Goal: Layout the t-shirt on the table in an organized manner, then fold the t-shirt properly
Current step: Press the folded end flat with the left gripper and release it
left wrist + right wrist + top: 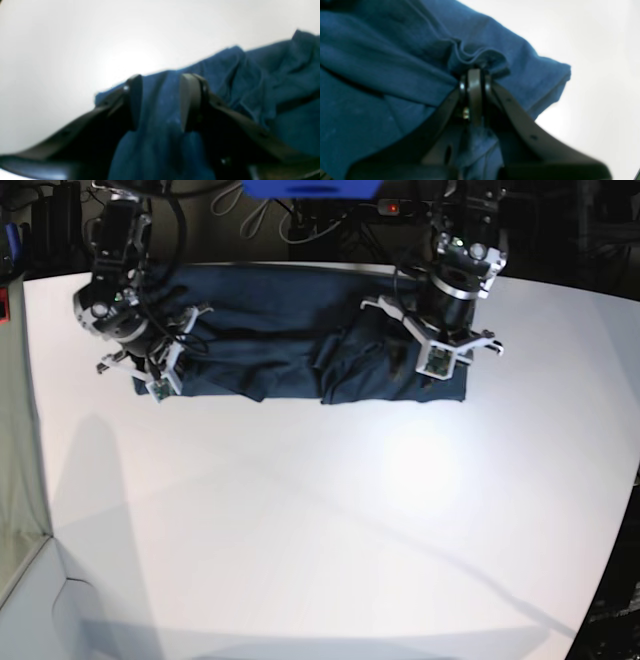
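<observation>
Navy t-shirt (382,75) hem is pinched in my right gripper (474,75) for stretching; left gripper (160,100) fingers spread above cloth.

Both wrist views are soft with blur, so the weave and seams of the t-shirt (262,82) cannot be read; its cloth runs off the right and lower edges of the left wrist view, and off the top and left edges of the right wrist view; the left gripper (160,100) is cut off at the bottom edge, its base lost in shadow; the right gripper (473,82) hides the cloth pinched at its tips; in the base view the arms cover parts of the shirt, and the worktop (300,520) is cropped at the sides.
</observation>
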Robot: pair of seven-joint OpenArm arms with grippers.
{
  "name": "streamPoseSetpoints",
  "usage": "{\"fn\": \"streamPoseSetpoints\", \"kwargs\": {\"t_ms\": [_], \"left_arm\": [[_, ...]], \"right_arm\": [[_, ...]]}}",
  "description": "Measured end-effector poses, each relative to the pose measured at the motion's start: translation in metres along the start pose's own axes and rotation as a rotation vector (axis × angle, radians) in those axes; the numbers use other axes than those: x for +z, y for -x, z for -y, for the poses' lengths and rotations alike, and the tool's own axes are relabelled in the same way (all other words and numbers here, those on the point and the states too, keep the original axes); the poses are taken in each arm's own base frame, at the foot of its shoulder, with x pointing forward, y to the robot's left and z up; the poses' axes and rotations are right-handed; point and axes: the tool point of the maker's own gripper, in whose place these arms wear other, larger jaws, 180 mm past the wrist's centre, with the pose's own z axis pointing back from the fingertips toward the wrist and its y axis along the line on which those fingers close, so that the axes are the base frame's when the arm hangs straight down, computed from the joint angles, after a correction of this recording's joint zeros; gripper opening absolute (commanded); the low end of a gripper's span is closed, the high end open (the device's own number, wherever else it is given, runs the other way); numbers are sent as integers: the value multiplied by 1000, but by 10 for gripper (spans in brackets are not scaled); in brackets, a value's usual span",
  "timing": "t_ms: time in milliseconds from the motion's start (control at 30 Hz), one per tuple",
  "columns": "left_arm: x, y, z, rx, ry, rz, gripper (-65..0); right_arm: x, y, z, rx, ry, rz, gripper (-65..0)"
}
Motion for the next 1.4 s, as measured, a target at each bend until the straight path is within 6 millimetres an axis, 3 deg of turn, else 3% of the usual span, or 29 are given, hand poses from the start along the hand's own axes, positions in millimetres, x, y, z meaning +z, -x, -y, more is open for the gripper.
{"fn": "streamPoseSetpoints", "kwargs": {"t_ms": [67, 133, 200, 267, 333, 467, 600, 700, 767, 1067, 1333, 1400], "left_arm": [[-3, 10, 23, 5, 57, -27, -437], [4, 18, 78, -80, 277, -45, -467], [26, 23, 129, -164, 517, -32, -497], [35, 36, 137, -222, 566, -71, -504], [35, 29, 127, -241, 535, -56, -503], [31, -2, 104, -229, 456, 34, -503], [29, 7, 53, -215, 315, -20, -502], [23, 2, 11, -187, 187, -9, -502], [22, 10, -6, -168, 136, -35, -502], [44, 41, -35, -148, 60, -127, -502], [46, 32, -70, 6, -11, -58, -502], [40, 52, -77, 35, -17, -114, -502]], "right_arm": [[0, 0, 0, 0, 0, 0, -650], [0, 0, 0, 0, 0, 0, -650], [0, -1, 0, -1, -1, 4, -650], [0, -1, 0, 0, 0, 3, -650], [0, -1, 0, 0, 0, 3, -650], [0, 0, 0, 1, 1, 1, -650], [0, -1, 0, 0, 0, 5, -650], [0, 0, 1, 2, 2, -2, -650], [0, -2, 2, 2, 4, 1, -650], [-1, -4, 3, 3, 5, -2, -650], [-1, -4, 3, 5, 6, -2, -650], [-1, -4, 3, 2, 5, 0, -650]]}}
